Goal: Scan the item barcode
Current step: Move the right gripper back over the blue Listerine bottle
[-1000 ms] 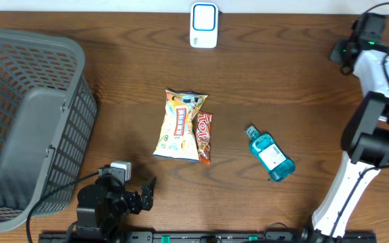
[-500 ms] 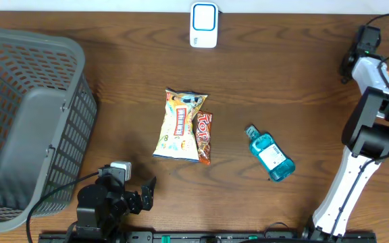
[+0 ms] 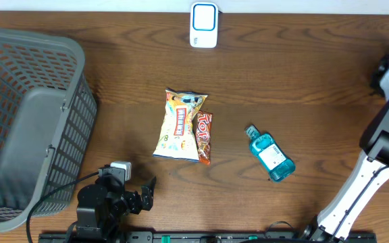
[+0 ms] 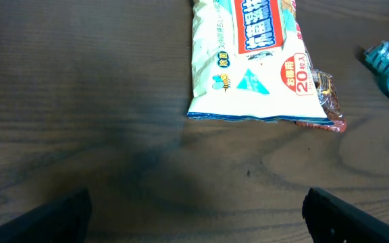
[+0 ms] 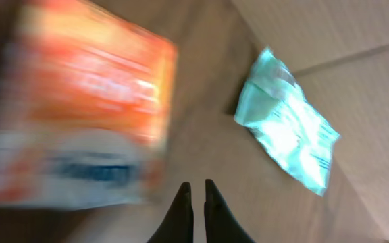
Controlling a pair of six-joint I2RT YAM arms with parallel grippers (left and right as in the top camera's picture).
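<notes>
On the table lie a white-and-yellow snack bag (image 3: 179, 123) (image 4: 255, 61), a red-brown wrapper (image 3: 204, 138) tucked under its right edge, and a blue mouthwash bottle (image 3: 270, 153) with a white label. A white-and-blue scanner (image 3: 203, 25) stands at the far edge. My left gripper (image 4: 198, 216) hovers open and empty, just short of the snack bag's near end. My right gripper (image 5: 196, 192) is shut on nothing; its view is blurred and shows an orange box (image 5: 80, 108) and a mint-green packet (image 5: 286, 125) on a tan surface. The right arm (image 3: 387, 115) leans over the table to the overhead view's right edge.
A grey slatted basket (image 3: 66, 135) fills the left side of the table. The left arm's base (image 3: 103, 202) sits at the near edge beside it. The mouthwash cap (image 4: 387, 57) shows at the right edge of the left wrist view.
The right arm has swung to the right, from above the table's far right corner toward the overhead view's right edge, still over the table. The left arm and the items have not moved.
</notes>
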